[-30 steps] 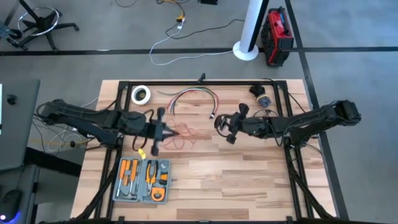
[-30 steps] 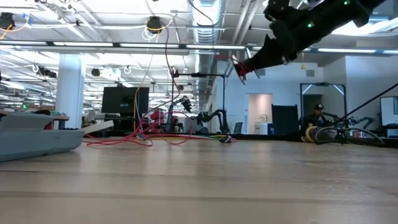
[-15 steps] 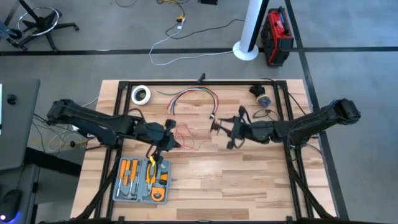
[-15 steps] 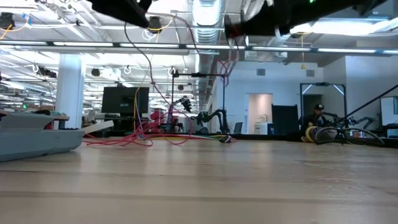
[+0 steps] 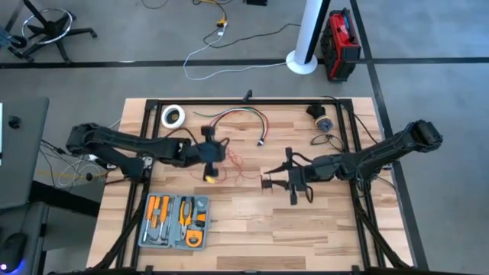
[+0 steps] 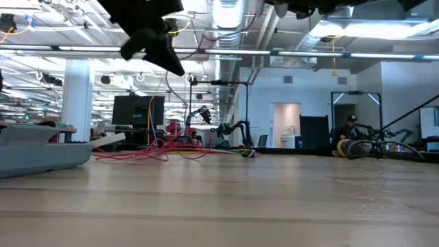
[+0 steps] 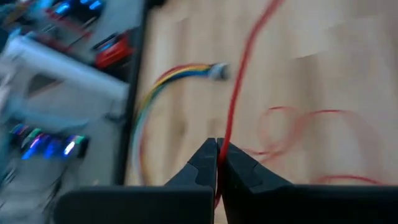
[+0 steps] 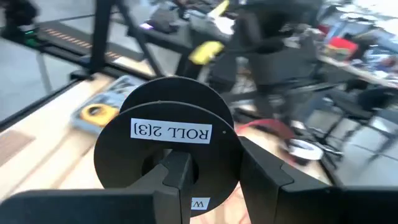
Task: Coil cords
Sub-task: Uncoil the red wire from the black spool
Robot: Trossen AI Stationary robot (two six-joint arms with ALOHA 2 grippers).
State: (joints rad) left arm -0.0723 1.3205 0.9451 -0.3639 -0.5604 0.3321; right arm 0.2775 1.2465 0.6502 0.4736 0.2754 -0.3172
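Observation:
The cord is a thin red wire whose loose loops lie on the wooden table between my two grippers. One strand rises from the loops to my left gripper, which is shut on it and hangs above the table. My right gripper is nearer the table's front edge. It is shut on a black spool labelled "ROLL 2[3]". My left gripper pinches one strand of the red wire between its two fingertips. The fingers lie roughly along the strand. The wire runs on past the tips and is clear of the table there. My right gripper has the black spool between its fingers, with the labelled flange facing the wrist camera. The fingers themselves hide where they meet it. The spool is clear of the table.
An open grey case of orange-handled tools lies at the near left, also visible in the low view. A white tape roll, a multi-coloured cable bundle and small black parts sit along the far side. Black frame rails border the table.
My left gripper has gone toward the table's right and far edges, shut on the wire, and now shows in the low view. My right gripper has carried the spool toward the table's near edge and slightly left.

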